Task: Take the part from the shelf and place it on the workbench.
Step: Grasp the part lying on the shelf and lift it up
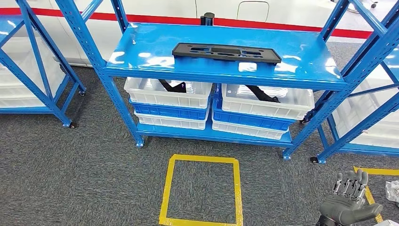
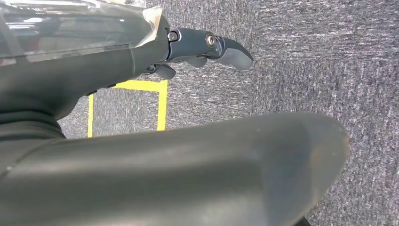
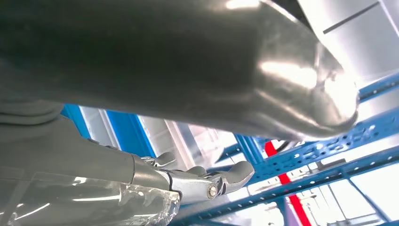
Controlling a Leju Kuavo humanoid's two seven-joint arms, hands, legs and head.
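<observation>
A long flat black part point(image 1: 226, 52) with cut-outs lies on the top of the blue shelf point(image 1: 301, 66), straight ahead of me. My right hand point(image 1: 348, 200) is raised at the lower right of the head view, fingers apart and holding nothing, well short of the shelf. In the right wrist view its fingers point(image 3: 226, 176) point toward blue shelf beams point(image 3: 324, 181). My left hand point(image 2: 197, 47) hangs over the grey carpet in the left wrist view, its fingers loose and empty, near a line of yellow tape point(image 2: 162, 103).
White and blue bins point(image 1: 169, 101) point(image 1: 263, 110) with dark parts inside are stacked on the lower shelf. More blue racks stand at the left point(image 1: 33, 70) and right point(image 1: 371, 94). A yellow tape square point(image 1: 202, 190) marks the carpet before the shelf.
</observation>
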